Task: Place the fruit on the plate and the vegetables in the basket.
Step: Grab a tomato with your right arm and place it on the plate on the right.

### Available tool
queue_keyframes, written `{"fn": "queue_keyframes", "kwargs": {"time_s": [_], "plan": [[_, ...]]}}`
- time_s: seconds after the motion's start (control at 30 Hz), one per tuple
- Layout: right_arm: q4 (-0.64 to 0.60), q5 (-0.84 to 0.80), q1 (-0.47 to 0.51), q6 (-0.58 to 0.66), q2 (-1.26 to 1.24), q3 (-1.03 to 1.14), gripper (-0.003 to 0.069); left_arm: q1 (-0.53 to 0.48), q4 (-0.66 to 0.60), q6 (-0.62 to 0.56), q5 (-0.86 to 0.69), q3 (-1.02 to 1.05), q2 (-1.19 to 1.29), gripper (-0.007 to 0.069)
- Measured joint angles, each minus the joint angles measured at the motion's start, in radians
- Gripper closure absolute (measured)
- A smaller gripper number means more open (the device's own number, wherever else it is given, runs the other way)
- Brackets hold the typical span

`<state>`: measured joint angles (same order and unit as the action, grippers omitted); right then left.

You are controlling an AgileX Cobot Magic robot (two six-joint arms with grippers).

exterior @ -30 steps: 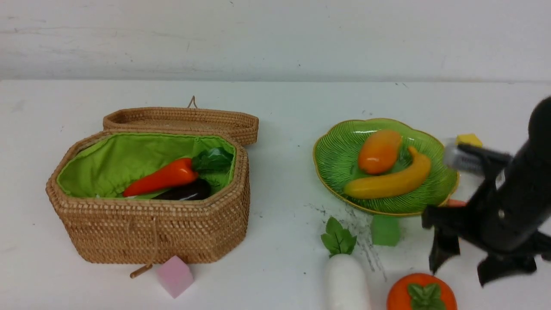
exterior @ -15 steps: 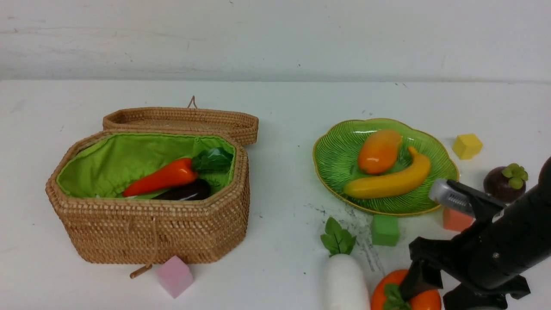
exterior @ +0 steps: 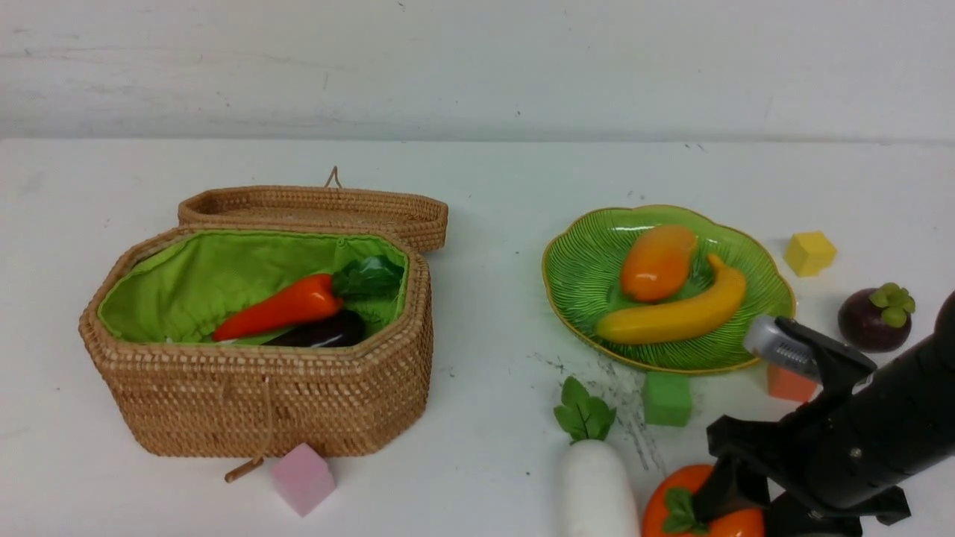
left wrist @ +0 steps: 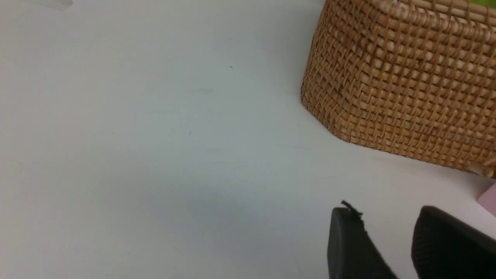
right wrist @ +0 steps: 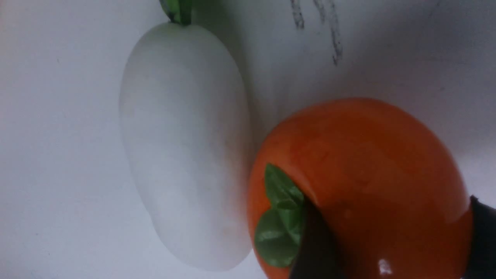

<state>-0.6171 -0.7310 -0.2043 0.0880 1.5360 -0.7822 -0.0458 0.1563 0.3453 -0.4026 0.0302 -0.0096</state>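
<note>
My right gripper [exterior: 753, 514] is down at the near right with its fingers on both sides of the orange persimmon [exterior: 671, 514], which rests on the table. In the right wrist view the persimmon [right wrist: 360, 174] fills my right gripper [right wrist: 391, 232], one finger lying across its green calyx. The white radish [exterior: 597, 485] lies touching the persimmon. The mango [exterior: 658, 262] and banana [exterior: 679, 317] lie on the green plate [exterior: 574, 261]. A mangosteen [exterior: 874, 318] sits to the plate's right. The carrot [exterior: 280, 313] and eggplant [exterior: 321, 332] lie in the basket [exterior: 261, 403]. My left gripper [left wrist: 383, 232] is open and holds nothing.
The basket's lid [exterior: 313, 209] lies open behind it. Foam cubes are scattered about: pink [exterior: 302, 479] in front of the basket, green [exterior: 666, 399] and orange [exterior: 791, 384] just in front of the plate, yellow [exterior: 809, 252] to the plate's right.
My right gripper came down from beside the plate to the persimmon and drew its fingers in around it. The mangosteen and orange cube came into view. The left gripper stayed put.
</note>
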Motion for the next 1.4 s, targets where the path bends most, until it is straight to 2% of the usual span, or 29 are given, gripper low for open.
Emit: {"fn": "queue_keyframes", "kwargs": {"time_s": [0.23,0.47,0.57,0.77,0.97,1.17,1.4], "plan": [[0.071,-0.057,0.025,-0.031,-0.048,-0.034,0.0204,0.0,0.0,0.0,0.0,0.0,0.0,0.0386],[0.092,-0.059,0.142,-0.061,-0.081,-0.288,0.0204,0.0,0.0,0.0,0.001,0.0,0.0,0.0386],[0.051,-0.04,0.154,-0.056,-0.03,-0.407,0.0204,0.0,0.0,0.0,0.001,0.0,0.0,0.0386],[-0.079,-0.009,0.061,0.017,0.224,-0.643,0.0204,0.0,0.0,0.0,0.001,0.0,0.0,0.0386],[-0.094,-0.011,0.021,0.028,0.49,-0.865,0.0204,0.0,0.0,0.0,0.001,0.0,0.0,0.0386],[-0.116,0.004,0.015,0.031,0.619,-0.946,0.0204,0.0,0.0,0.0,0.001,0.0,0.0,0.0386],[-0.139,0.017,0.015,0.031,0.645,-0.96,0.0204,0.0,0.0,0.0,0.001,0.0,0.0,0.0386]]}}
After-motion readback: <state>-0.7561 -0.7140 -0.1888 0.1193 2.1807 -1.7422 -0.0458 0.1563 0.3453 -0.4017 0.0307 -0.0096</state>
